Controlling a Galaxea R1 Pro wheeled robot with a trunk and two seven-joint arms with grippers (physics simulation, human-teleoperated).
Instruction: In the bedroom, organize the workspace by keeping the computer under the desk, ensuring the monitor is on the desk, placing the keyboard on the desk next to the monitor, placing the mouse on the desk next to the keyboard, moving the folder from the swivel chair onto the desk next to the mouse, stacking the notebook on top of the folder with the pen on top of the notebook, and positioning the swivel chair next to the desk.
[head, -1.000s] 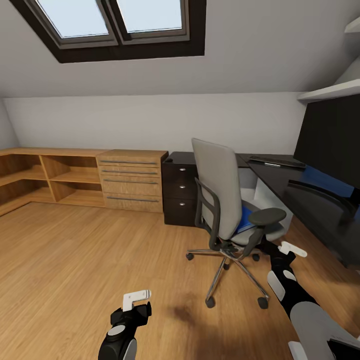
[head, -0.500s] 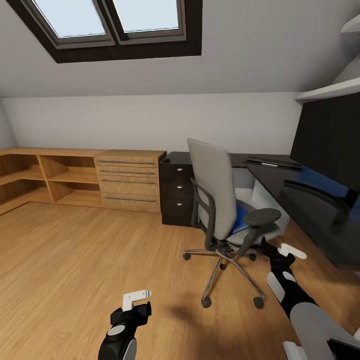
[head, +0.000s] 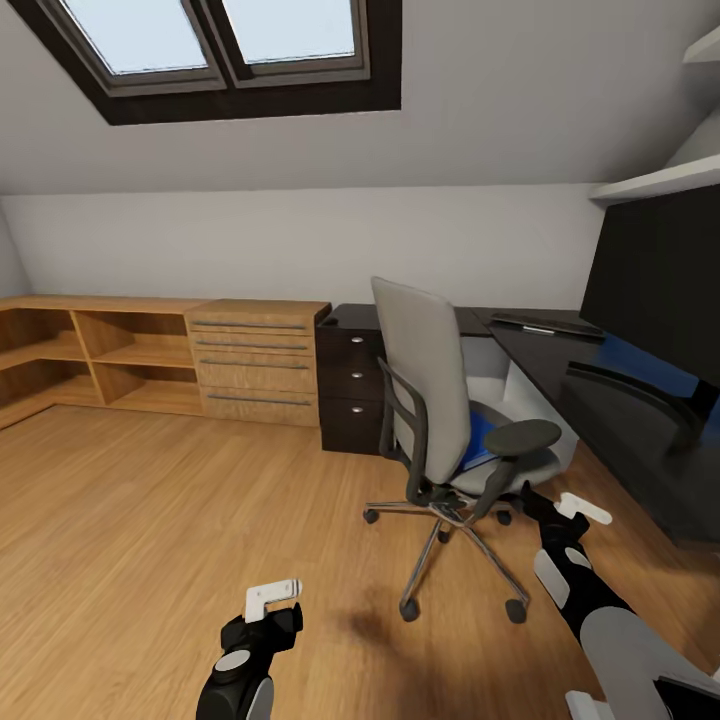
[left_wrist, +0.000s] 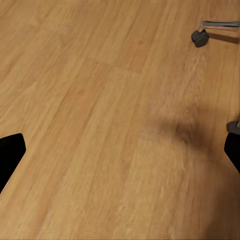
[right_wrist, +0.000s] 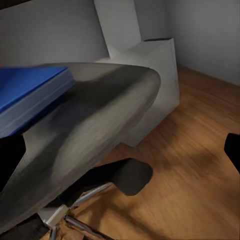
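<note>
The swivel chair (head: 425, 395) stands on the wood floor with its grey back toward me, beside the black desk (head: 560, 375). A blue folder (head: 484, 434) lies on its seat; the right wrist view shows the folder (right_wrist: 30, 95) on the grey seat edge (right_wrist: 100, 120). On the desk are the keyboard (head: 548, 325) and, at the right edge, the black monitor (head: 655, 285). The light grey computer (head: 505, 375) stands under the desk, behind the chair (right_wrist: 150, 70). My right gripper (head: 585, 508) is open, low beside the seat. My left gripper (head: 272, 596) hangs open over bare floor (left_wrist: 120, 155).
A wooden dresser (head: 258, 362) and open wooden shelves (head: 90, 352) line the far wall on the left. Black drawers with silver knobs (head: 352, 385) end the desk. A white shelf (head: 655, 182) hangs above the monitor. A chair caster (left_wrist: 200, 37) shows near my left gripper.
The whole picture has shifted a little, so the camera moved: chair and desk sit slightly further left and lower. Both arms keep their pose and both grippers stay open.
</note>
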